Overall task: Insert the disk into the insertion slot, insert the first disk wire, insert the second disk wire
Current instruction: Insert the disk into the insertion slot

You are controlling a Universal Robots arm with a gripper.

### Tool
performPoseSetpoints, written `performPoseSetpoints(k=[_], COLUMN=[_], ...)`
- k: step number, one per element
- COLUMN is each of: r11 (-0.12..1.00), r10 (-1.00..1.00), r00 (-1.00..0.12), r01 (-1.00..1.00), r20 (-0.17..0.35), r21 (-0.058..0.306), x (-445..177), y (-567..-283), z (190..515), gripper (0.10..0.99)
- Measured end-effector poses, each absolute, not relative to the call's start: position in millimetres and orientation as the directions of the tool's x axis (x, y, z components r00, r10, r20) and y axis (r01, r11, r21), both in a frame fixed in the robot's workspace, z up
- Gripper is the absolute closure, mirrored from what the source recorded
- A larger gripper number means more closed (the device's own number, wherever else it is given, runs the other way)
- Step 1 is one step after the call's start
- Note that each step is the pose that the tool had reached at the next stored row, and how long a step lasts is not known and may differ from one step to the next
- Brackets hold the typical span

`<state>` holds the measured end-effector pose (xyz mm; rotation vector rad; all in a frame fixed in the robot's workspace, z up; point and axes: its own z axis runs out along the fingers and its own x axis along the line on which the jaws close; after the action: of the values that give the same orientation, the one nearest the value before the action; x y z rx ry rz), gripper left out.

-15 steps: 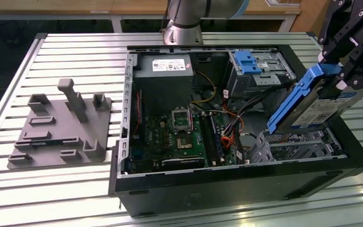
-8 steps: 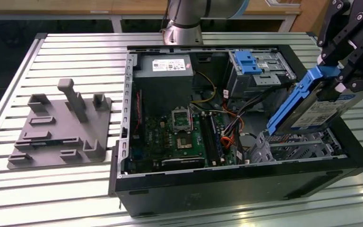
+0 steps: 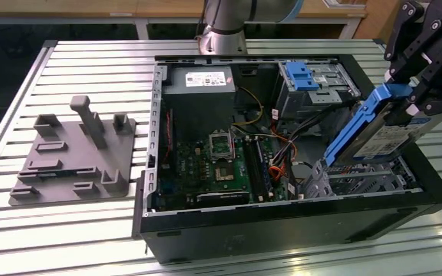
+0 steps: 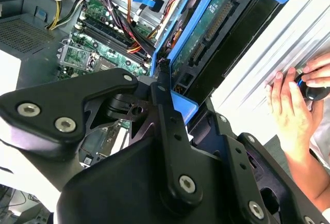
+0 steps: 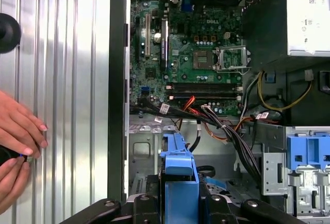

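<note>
While the claw is clenched on the blue handle end of the disk, the disk hangs steeply tilted over the open computer case, white label toward the camera. The disk's lower end is down at the mouth of the insertion slot, its upper end high above the case rim. Cannot tell whether the lower edge is inside the cage or only at its top.

Insertion slot sits in the near corner of the case, at the exterior view's right. Beside it, toward the case middle: a bundle of black, red and orange cables, then the green motherboard. Larger grey drive bay with a blue latch stands at the far side of the case, well apart from the disk.

First wrist view: claw grips the disk by its blue carrier from both sides, insertion slot beneath. Second wrist view: claw, disk showing its green circuit-board face.

Case rests on a slatted metal worktop. Grey fixture plate with upright pegs lies at the exterior view's left, apart from the case. A person's hand rests on the worktop just outside the case wall
</note>
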<state>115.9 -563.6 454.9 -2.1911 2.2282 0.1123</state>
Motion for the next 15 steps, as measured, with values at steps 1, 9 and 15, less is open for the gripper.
performPoseSetpoints(k=[1,9,15], r11=[0.016,0.016,0.016], r10=[-0.998,-0.998,-0.998], r00=[-0.018,-0.018,-0.018], r01=[-0.999,-0.999,-0.999], r20=[-0.06,-0.056,-0.053], r21=[0.041,0.042,0.043], x=[115.9,115.9,115.9], y=[-563.7,-564.5,-564.9], z=[454.5,451.9,450.0], gripper=[0.722,0.722,0.722])
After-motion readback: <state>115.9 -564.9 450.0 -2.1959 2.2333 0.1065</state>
